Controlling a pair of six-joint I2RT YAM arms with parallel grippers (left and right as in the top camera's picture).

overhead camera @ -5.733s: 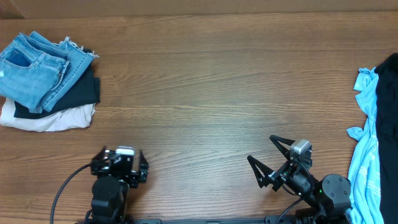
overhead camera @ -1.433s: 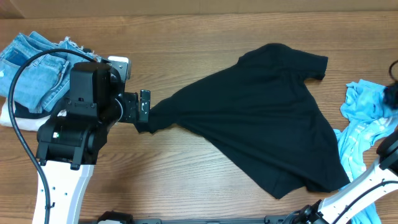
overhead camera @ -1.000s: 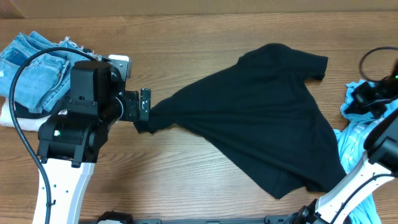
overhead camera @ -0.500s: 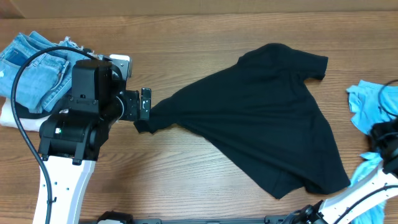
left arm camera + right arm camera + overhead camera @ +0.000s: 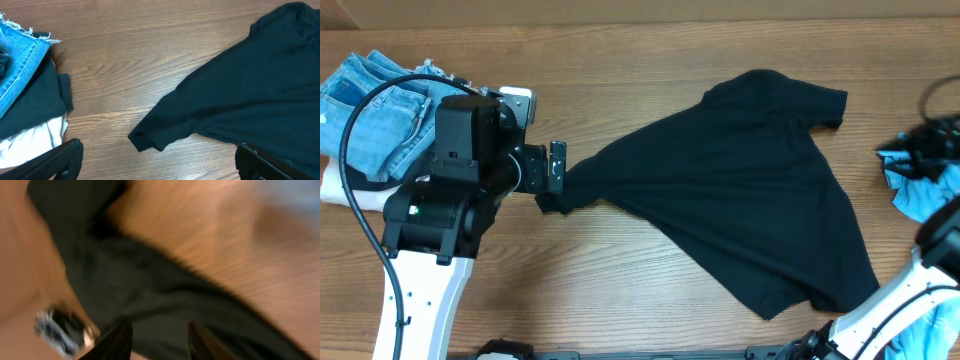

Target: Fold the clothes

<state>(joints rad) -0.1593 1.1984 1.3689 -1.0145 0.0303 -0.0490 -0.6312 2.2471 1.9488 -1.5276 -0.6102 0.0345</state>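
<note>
Stock on table, left to right. Denim piece: frayed, blue, on top of a stack with cream-white garment beneath; far left, not part of the job. Left gripper: jaws at full spread, holding nothing, poised high over the near sleeve end. Black T-shirt: centre to right, lying open but skewed and rumpled, one sleeve drawn leftward to a point, other sleeve at upper right. Handling, by estimate: light, limp, no stiffness; likely to sag and drag; best pinched at hem corners, sleeve ends or shoulder seams. Light blue garment: far right edge. Right gripper: at that same edge; wrist view blurred, jaws narrowly apart, nothing seen between
</note>
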